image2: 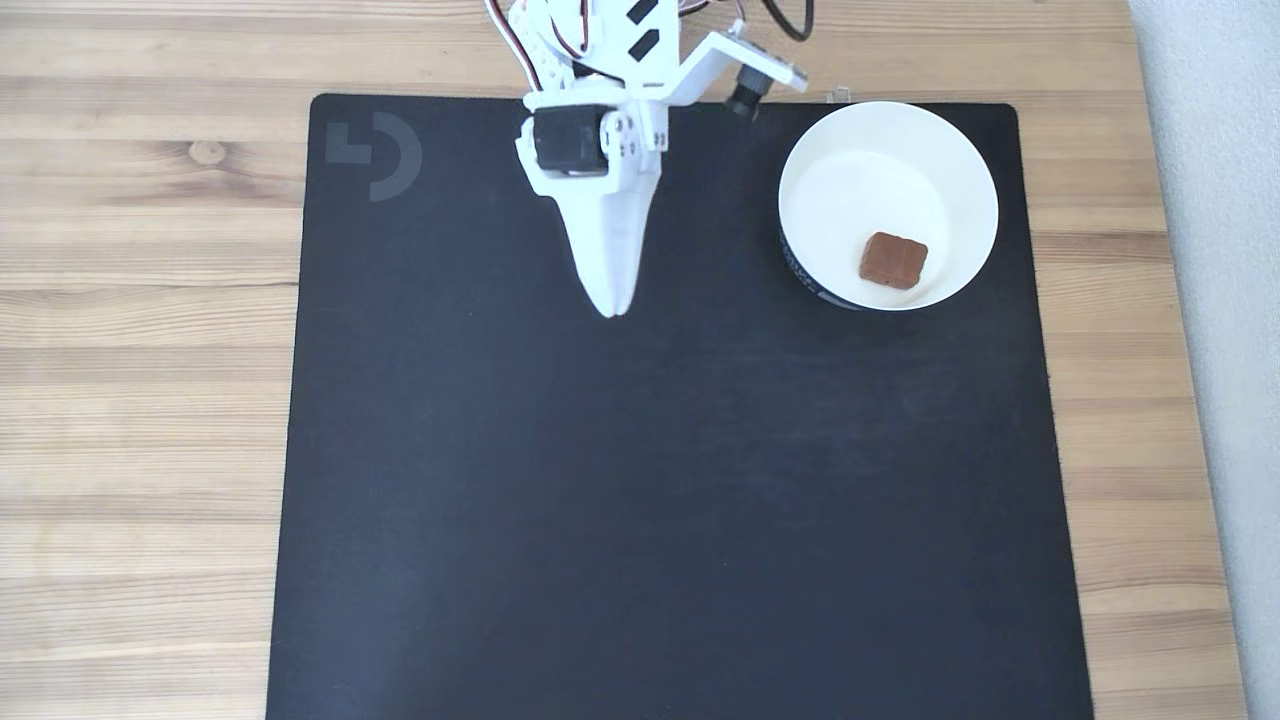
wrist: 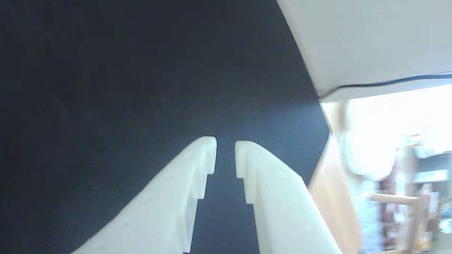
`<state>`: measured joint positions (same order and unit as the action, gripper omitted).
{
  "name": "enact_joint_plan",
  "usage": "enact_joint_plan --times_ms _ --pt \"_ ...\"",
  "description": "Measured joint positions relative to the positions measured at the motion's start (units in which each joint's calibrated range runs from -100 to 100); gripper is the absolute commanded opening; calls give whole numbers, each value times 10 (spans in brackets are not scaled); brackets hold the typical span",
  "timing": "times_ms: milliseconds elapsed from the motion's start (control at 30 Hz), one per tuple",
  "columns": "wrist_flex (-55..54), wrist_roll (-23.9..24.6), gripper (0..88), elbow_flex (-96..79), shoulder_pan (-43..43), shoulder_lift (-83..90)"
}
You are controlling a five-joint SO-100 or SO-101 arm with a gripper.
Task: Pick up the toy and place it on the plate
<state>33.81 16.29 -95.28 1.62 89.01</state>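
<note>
Black mat point(image2: 600, 500) | toy point(image2: 893, 260) lies inside plate point(image2: 970, 170) | end effector point(wrist: 226, 148) shut, holding nothing

wood table point(image2: 150, 300) | black mat point(image2: 680, 500) | pale wall point(wrist: 370, 38) | bright daylight, blurred wooden furniture

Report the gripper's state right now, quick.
Gripper: shut, holding nothing. It hangs over the black mat; the toy lies in the plate.
</note>
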Motion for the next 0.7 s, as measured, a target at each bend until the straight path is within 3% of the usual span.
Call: enact_joint_plan --times_ms 300,467,700 --pt "2 -68 23 -37 -27 68" --pt "86 -116 24 -37 -27 92" --pt "182 -138 25 -37 -27 93"
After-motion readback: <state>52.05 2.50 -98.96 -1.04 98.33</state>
